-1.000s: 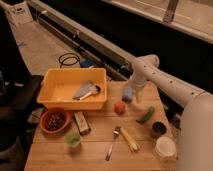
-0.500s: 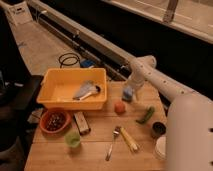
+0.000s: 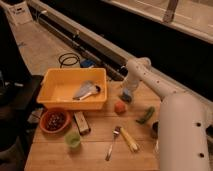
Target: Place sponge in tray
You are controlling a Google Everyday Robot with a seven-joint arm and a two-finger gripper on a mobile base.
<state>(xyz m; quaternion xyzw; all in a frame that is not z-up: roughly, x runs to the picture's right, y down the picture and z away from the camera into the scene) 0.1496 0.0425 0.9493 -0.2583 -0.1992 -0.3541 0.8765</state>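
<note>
The wooden table carries the yellow tray at its far left corner. The tray holds a grey cloth-like item with a dark-tipped utensil across it. The white arm enters from the right foreground, bends above the far edge of the table and points down. The gripper is at the far edge of the table, just right of the tray's right wall and outside it. The sponge, a small bluish block, is just below the tip of the gripper, at table level; it is outside the tray. Gripper state: cannot be told from this view, nor whether the sponge is held. An orange fruit lies just in front of the gripper. A green pepper lies to the right of the fruit, beside the arm's lower casing. A red bowl with dark contents stands in front of the tray, with a brown bar beside it and a green cup nearer the front edge. A fork and a yellow oblong item lie side by side at the front centre.
</note>
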